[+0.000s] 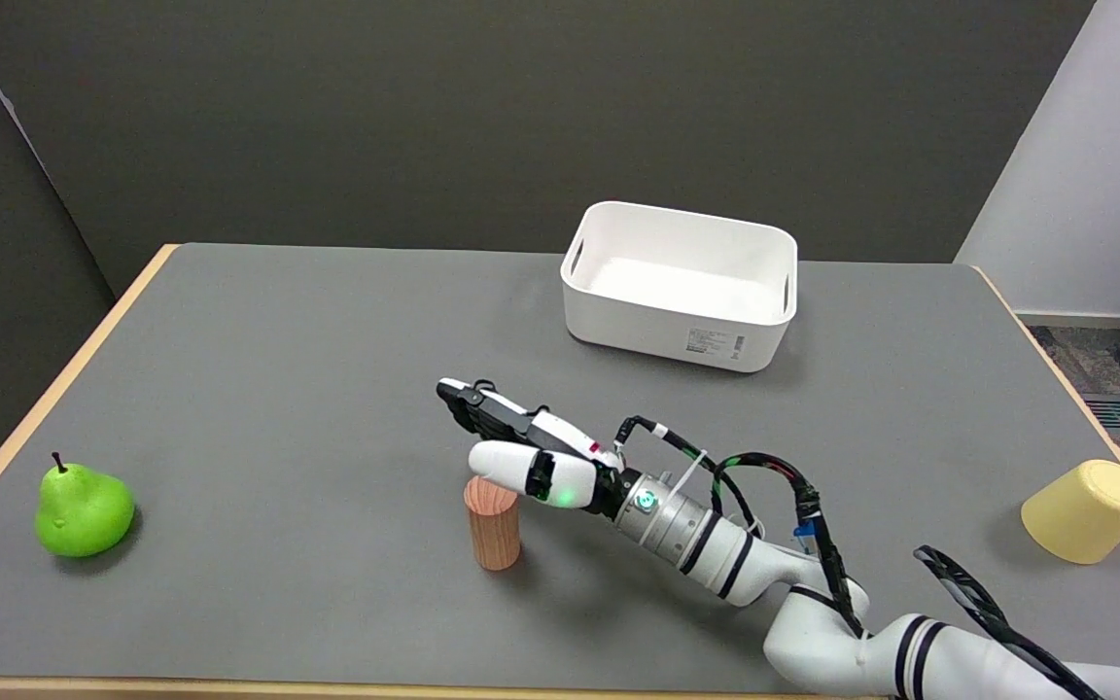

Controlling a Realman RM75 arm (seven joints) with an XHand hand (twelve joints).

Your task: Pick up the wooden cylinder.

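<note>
The wooden cylinder (493,525) stands upright on the grey table (307,369), a little left of centre near the front. My right hand (521,442) hovers just above and behind its top, reaching in from the lower right. Its white thumb lies right over the cylinder's top edge, and the black fingers stretch out to the upper left, apart from the thumb. Nothing is held in the hand. Whether the thumb touches the cylinder I cannot tell.
A white plastic bin (682,284) sits at the back, right of centre. A green pear (82,510) lies near the front left edge. A yellow cup (1085,510) stands upside down at the right edge.
</note>
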